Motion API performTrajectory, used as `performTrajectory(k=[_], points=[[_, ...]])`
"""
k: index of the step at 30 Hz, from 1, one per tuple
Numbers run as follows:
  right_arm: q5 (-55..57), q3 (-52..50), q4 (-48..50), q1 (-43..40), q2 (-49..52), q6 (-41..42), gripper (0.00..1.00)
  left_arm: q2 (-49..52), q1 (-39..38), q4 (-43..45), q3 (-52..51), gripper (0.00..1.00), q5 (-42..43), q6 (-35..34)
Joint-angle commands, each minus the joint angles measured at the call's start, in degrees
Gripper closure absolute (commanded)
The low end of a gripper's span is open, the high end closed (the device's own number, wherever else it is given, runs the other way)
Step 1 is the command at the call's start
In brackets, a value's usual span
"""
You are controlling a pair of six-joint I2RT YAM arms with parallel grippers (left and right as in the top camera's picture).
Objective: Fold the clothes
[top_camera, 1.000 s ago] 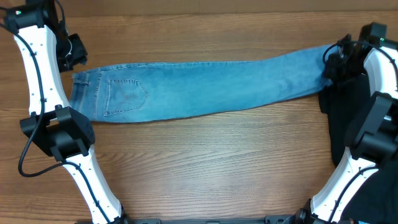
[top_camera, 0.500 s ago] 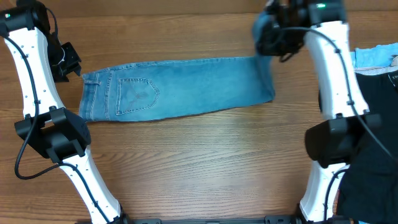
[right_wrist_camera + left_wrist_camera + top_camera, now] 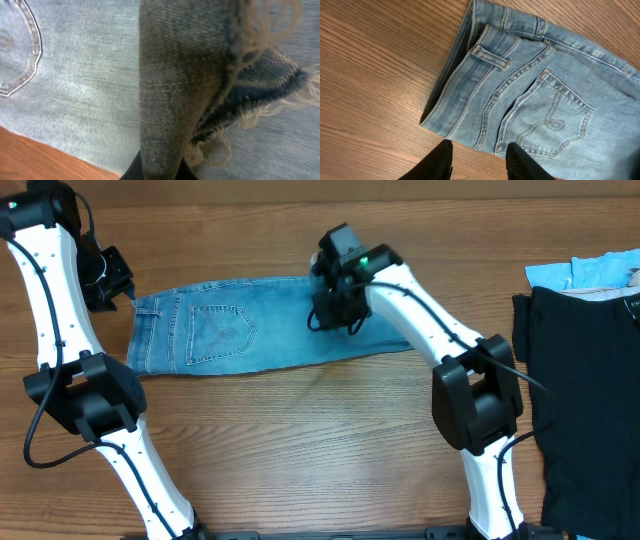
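Lying flat across the far half of the wooden table (image 3: 300, 450), the jeans (image 3: 250, 330) are pale, faded blue denim with tan stitching. The waistband (image 3: 490, 55) points toward the left and a curl-stitched back pocket (image 3: 222, 332) faces up. The leg end is doubled back over the thigh, so the garment stops near the table's middle.

The right gripper (image 3: 335, 300) sits over that doubled-back part, pinched tight on the frayed hem (image 3: 260, 100). In the right wrist view, loose white threads and a darker inner layer show right of centre. Its fingers are almost wholly hidden by cloth, and seem to be the dark shape at the bottom edge.

The left gripper (image 3: 477, 165) hovers just beside the waistband corner, its two black fingers (image 3: 432, 162) spread with nothing between them.

Well apart at the right edge, a black garment (image 3: 580, 380) and a light blue cloth (image 3: 585, 272) are cut off by the frame.
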Motion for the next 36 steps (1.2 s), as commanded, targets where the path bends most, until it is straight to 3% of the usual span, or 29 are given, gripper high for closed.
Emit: performTrajectory(k=[1,3,4,6,10,14,16,20,21,27,30,36], points=[[-0.96,-1.27,2.12,2.23,-0.59,0.33,0.88,-0.87,-0.26,-0.17,1.44,0.61,0.59,-0.11],[-1.16,-1.25,3.69,3.08,-0.59,2.03,0.38,-0.87,-0.52,-0.17,1.44,0.62,0.61,-0.11],[-1.57,-1.25,4.63,3.17,-0.59,5.03,0.24,-0.87,-0.55,-0.17,1.44,0.62,0.61,-0.09],[-5.31,-0.85,5.07,3.08,-0.61,5.18,0.07,-0.87,-0.55,-0.17,1.44,0.62,0.59,-0.09],[-17.62,2.01,1.81,-0.87,-1.57,-1.73,0.05,-0.87,-0.57,-0.17,1.44,0.64,1.22,-0.09],[-16.11,3.17,-2.19,-9.18,-3.96,-3.21,0.06,-0.87,-2.12,-0.17,1.44,0.66,16.65,6.51],[-13.42,3.17,-5.51,-13.94,-4.17,-3.23,0.06,-0.87,-4.92,-0.17,1.36,0.6,19.96,7.39],[-4.04,3.17,-11.54,-22.23,-4.17,-3.23,0.03,-0.76,-14.01,5.35,-4.7,0.29,26.01,8.52],[-1.84,3.17,-12.44,-23.85,-4.17,-3.23,0.01,-0.76,-16.09,7.85,-7.32,0.28,28.13,8.5],[2.54,3.15,-14.86,-31.61,-4.15,-3.19,0.0,-0.76,-26.47,25.55,-24.35,0.07,28.48,3.3],[2.54,3.15,-14.32,-32.37,-4.15,-3.17,0.0,-0.76,-28.79,28.22,-28.24,0.06,23.5,-0.79],[2.54,3.17,-13.57,-32.37,-4.15,-3.19,0.0,-0.76,-28.28,29.07,-28.41,0.07,22.27,-0.61]])
